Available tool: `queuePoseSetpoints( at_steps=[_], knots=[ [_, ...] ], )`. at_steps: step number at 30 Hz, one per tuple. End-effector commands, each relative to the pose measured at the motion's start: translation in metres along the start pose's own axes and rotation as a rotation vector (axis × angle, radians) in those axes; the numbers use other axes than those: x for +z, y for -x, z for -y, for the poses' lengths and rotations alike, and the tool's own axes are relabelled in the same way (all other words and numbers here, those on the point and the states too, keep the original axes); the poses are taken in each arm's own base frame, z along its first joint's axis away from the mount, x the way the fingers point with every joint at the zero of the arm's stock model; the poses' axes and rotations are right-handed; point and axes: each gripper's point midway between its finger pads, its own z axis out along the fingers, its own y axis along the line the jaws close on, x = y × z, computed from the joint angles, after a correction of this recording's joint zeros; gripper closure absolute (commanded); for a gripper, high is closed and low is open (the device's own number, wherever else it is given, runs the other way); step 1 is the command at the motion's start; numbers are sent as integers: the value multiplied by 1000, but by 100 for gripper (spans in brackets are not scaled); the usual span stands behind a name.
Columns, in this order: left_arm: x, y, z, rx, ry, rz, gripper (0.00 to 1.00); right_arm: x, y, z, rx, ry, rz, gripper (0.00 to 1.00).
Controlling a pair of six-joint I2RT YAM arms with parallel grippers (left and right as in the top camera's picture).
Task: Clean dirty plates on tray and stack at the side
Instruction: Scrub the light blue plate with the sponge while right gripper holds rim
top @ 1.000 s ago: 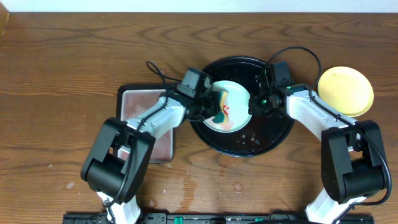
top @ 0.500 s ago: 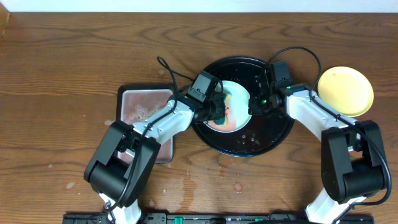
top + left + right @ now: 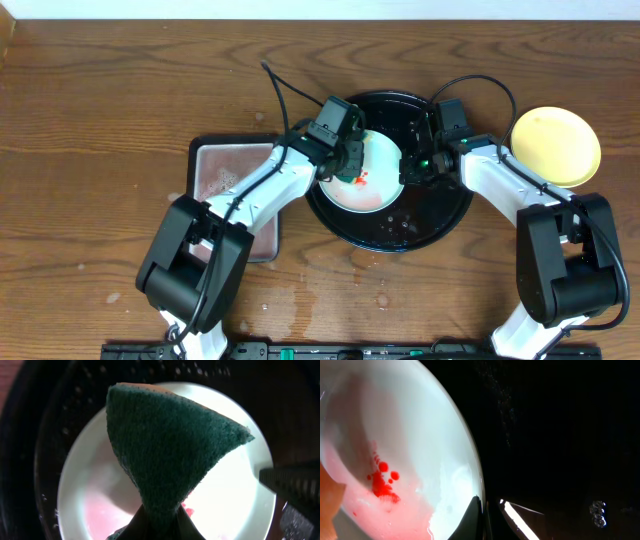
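- Overhead: your left gripper (image 3: 349, 168) hangs over the mint plate (image 3: 382, 175) and hides its left half. You cannot read the jaws, or what they hold, from up here.
- The mint plate lies inside the round glossy black tray (image 3: 440, 222), left of centre. It carries a spot of red sauce (image 3: 362, 180) and a pink wet film.
- Your right gripper (image 3: 407, 170) is at the plate's right rim. Its fingers are dark on the dark tray and hard to make out.
- The yellow plate (image 3: 555, 145) sits on the wood-grain table (image 3: 100, 150) just right of the tray. The right arm cuts across its lower left edge.
- The rectangular sponge tray (image 3: 215, 175) is left of the tray, partly under the left arm.
- Left wrist: the sponge (image 3: 170, 450) fills the middle of the view. Its face is coarse and dark green, folded into a wedge.
- Your left gripper has it pinched at the narrow bottom end, jaws nearly together. The frame edge cuts the fingers off.
- The smooth pale plate lies below the sponge. A blurred dark bar at the right is the other gripper's finger.
- Right wrist: the jaws sit one on each side of the plate's rim, clamped on it. Only the tips show.
- Red drops sit in the pink smear. An orange sponge corner shows at bottom left. Water beads show on the black tray.
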Motion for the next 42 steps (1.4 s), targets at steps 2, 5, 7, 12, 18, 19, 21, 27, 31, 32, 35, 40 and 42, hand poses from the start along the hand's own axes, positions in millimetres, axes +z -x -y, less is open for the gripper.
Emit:
queuePoseSetpoints(
  at_steps=[2,5,7,12,18,19,21,27,31,32,35,40,42],
  knots=[
    [-5,-3,14,145,40,9,93,4,-2,-6,-27,18,-14,99],
    [-4,-7,10,162,83,6,93,4,-2,-6,-27,19,-14,99],
    [-3,-9,9,165,85,-1,93,4,-2,-6,-27,19,-14,99],
    [11,-21,4,217,99,-49,93,4,-2,-6,-27,19,-14,99],
    [20,-31,10,294,76,-83,93,4,-2,-6,-27,19,-14,99],
    [20,-32,14,302,53,-90,93,4,-2,-6,-27,19,-14,99],
    [22,-37,18,308,21,-109,93,4,-2,-6,-27,19,-14,99],
    [41,-55,28,298,-67,-172,93,4,-2,-6,-27,19,-14,99],
    [51,-56,26,260,-63,-174,93,4,-2,-6,-28,19,-14,99],
    [51,-54,28,249,-66,-162,93,4,-2,-6,-28,19,-14,99],
    [52,-41,34,216,-81,-112,93,4,-2,-6,-28,19,-15,99],
    [53,-19,43,143,-103,-22,93,4,-3,-6,-27,18,-18,99],
    [53,-11,35,113,-55,14,93,4,-3,-6,-26,17,-18,99]
  ],
)
